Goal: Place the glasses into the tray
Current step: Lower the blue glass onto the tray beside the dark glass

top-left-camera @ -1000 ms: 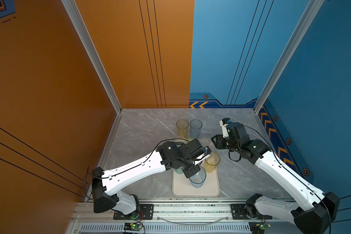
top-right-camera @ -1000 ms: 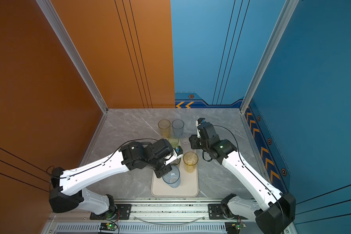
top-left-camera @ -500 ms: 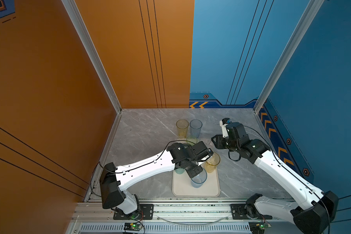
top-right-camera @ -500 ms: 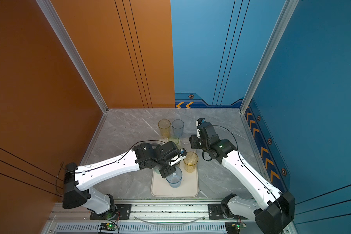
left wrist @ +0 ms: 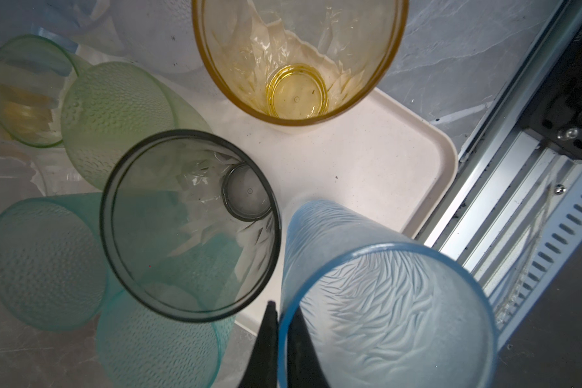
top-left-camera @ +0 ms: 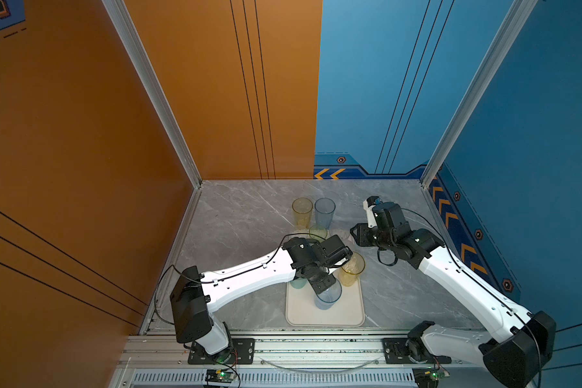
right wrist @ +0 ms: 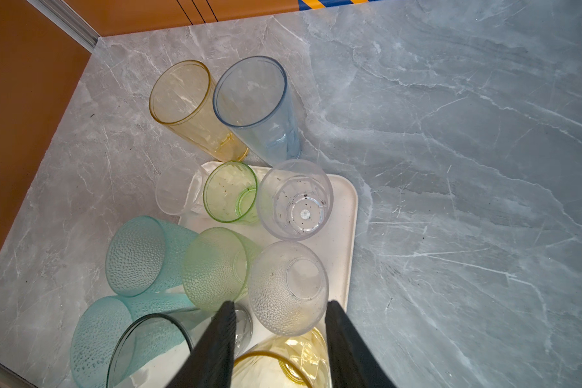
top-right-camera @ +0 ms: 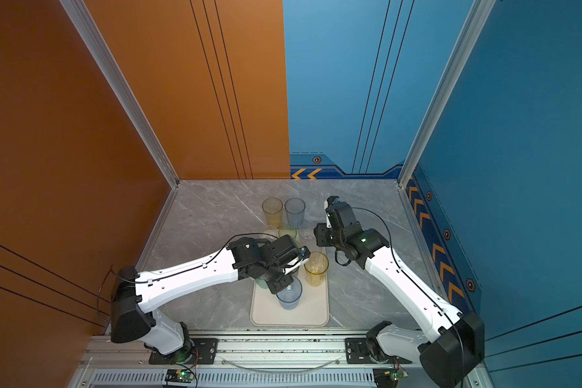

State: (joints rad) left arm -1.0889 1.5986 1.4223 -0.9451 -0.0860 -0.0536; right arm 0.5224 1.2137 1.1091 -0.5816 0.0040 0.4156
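1. Left wrist view: left tool (left wrist: 283,306) pinched shut on the rim of a ribbed pale-blue translucent tumbler (left wrist: 367,302), upright over the flat cream-white rectangular tray (left wrist: 383,168).
2. Right tool (right wrist: 279,305) half open, empty, above a clear dimpled tumbler (right wrist: 288,282) in the tray.

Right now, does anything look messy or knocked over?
Nothing is knocked over or spilled. The clear tumbler on the tray and the short green tumbler beside it have dark specks inside, so they look dirty.
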